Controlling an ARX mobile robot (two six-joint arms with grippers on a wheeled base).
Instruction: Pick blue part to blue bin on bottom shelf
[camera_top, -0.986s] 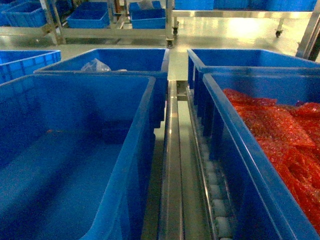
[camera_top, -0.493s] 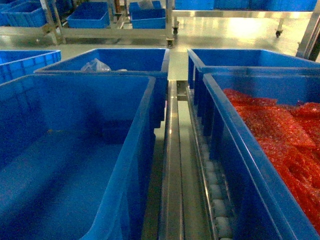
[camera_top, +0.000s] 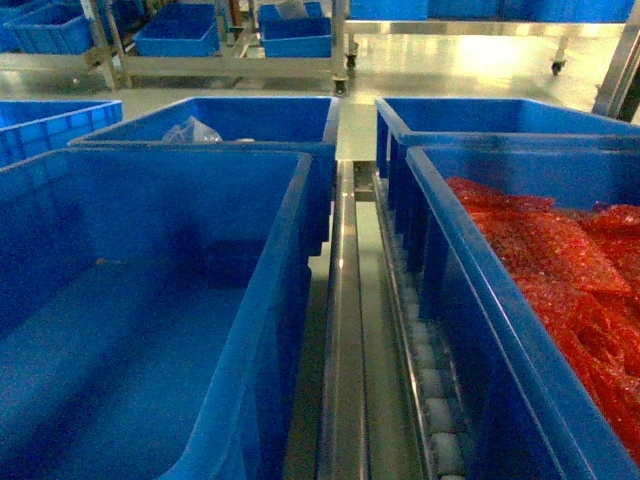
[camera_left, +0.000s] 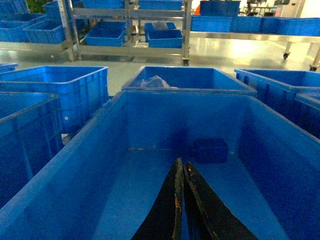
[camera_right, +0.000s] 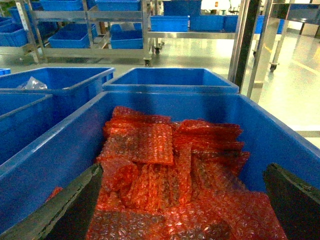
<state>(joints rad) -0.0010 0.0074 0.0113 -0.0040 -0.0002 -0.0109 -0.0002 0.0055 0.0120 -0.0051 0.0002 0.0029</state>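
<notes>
My left jaws (camera_left: 181, 172) are pressed together w/ nothing between them, hanging over the floor of the empty blue bin (camera_left: 120, 200). A small dark blue part (camera_left: 210, 150) lies on that bin's floor near its far wall, just ahead & slightly right of my tips. My right jaws (camera_right: 182, 192) are spread wide over the red bubble-wrap bags (camera_right: 165, 170) filling the bin right of the empty bin (camera_top: 480, 300). Between the two bins runs the shelf's steel rail (camera_top: 345, 330) w/ white rollers (camera_top: 440, 420). More blue bins (camera_top: 220, 120) sit behind the empty bin, one w/ a clear plastic bag (camera_top: 190, 130)
</notes>
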